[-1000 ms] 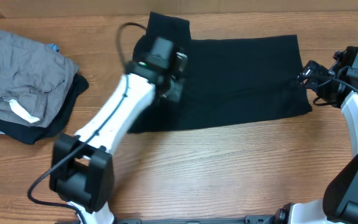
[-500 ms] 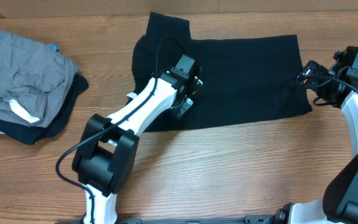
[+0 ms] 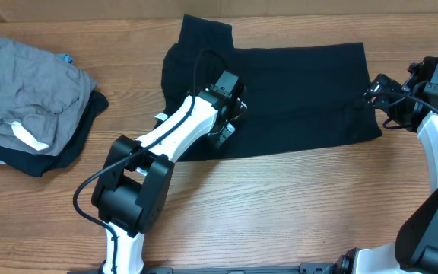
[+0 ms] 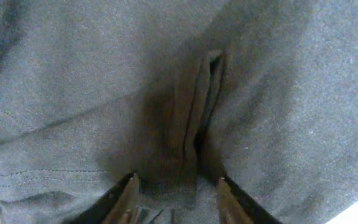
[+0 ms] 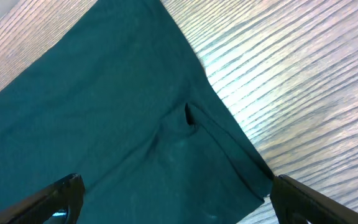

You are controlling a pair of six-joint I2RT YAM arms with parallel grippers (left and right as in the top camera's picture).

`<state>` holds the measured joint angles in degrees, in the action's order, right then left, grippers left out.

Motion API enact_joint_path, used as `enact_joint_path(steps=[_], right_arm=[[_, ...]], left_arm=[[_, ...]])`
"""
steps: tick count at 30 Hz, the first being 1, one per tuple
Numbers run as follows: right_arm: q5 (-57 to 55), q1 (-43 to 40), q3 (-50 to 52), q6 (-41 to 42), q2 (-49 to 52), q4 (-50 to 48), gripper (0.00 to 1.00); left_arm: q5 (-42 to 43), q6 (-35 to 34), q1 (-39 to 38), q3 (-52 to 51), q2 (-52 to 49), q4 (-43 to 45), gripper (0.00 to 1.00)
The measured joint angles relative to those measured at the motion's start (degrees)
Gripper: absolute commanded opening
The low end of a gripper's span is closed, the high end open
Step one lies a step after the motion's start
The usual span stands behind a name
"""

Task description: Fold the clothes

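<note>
Left tool [image 4: 178,186]: fingers parted, pinching nothing; a raised crease of cloth stands just ahead of them.
Right tool [image 5: 179,186]: spread wide at the shirt's right-hand edge, nothing held.
Black T-shirt [image 3: 303,91]: flat on the worktop [image 3: 280,205], upper middle of the overhead frame, long axis left to right.
Nearer arm: left, over the shirt's left part.
Surroundings: grey garment [image 3: 33,84] on a dark garment [image 3: 67,156], upper left, well apart; likely no obstacle.
</note>
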<state>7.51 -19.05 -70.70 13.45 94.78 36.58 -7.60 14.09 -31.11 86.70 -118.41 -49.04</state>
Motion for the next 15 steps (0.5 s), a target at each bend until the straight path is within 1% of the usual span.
enact_joint_path(steps=[2, 5, 6, 7, 8, 9, 10, 11, 12, 15], right_arm=[[0.0, 0.02, 0.0, 0.04, 0.0, -0.02, 1.0], [0.02, 0.02, 0.0, 0.04, 0.0, 0.0, 1.0], [0.0, 0.0, 0.0, 0.04, 0.0, -0.02, 1.0], [0.0, 0.0, 0.0, 0.04, 0.0, 0.02, 1.0], [0.0, 0.02, 0.0, 0.02, 0.0, 0.0, 1.0], [-0.02, 0.02, 0.0, 0.02, 0.0, 0.0, 1.0], [0.0, 0.0, 0.0, 0.02, 0.0, 0.0, 0.99], [-0.02, 0.02, 0.0, 0.02, 0.0, 0.02, 1.0], [0.0, 0.02, 0.0, 0.04, 0.0, -0.02, 1.0], [0.02, 0.0, 0.0, 0.02, 0.0, -0.02, 1.0]], left_arm=[[-0.11, -0.13, 0.0, 0.0, 0.0, 0.02, 0.26], [-0.9, 0.02, 0.0, 0.0, 0.0, 0.0, 0.3], [-1.09, 0.02, 0.0, 0.0, 0.0, 0.0, 0.34], [-1.25, 0.02, 0.0, 0.0, 0.0, 0.0, 0.49], [-1.29, 0.0, 0.0, 0.0, 0.0, 0.0, 0.58], [-1.33, 0.26, 0.0, 0.0, 0.0, 0.0, 0.62], [-1.38, 0.26, 0.0, 0.0, 0.0, 0.0, 0.69], [-1.46, -0.09, 0.0, 0.0, 0.0, 0.02, 0.7], [-1.49, -0.2, 0.0, 0.0, 0.0, 0.0, 0.69], [-1.49, -0.15, 0.0, 0.0, 0.0, 0.09, 0.57]])
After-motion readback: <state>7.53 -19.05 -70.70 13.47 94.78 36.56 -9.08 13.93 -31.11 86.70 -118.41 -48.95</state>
